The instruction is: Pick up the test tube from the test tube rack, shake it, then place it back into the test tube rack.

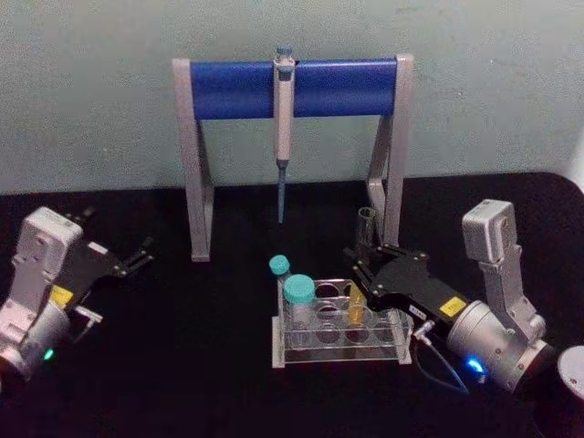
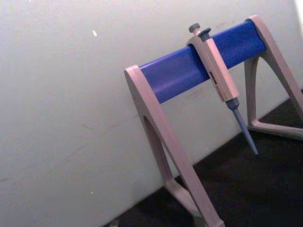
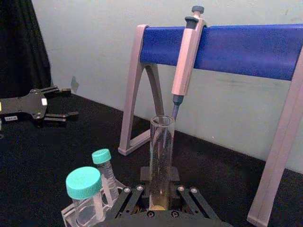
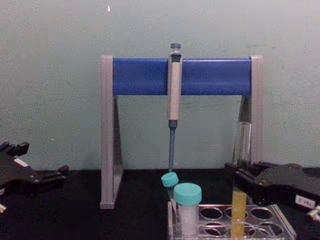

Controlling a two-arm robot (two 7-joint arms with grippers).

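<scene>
I have the right end effector (image 1: 369, 258) just right of the low clear plastic test tube rack (image 1: 339, 334), its fingers clamped on the tall, thin, clear glass test tube (image 1: 361, 266) at mid-height. The tube stands upright with its yellow-liquid end still in a right-side rack hole. I judge it light, rigid, slippery and fragile, and uncapped, so it needs a firm mid-height grip and gentle shaking. My left end effector (image 1: 135, 258) sits parked well left of the rack, fingers apart.
</scene>
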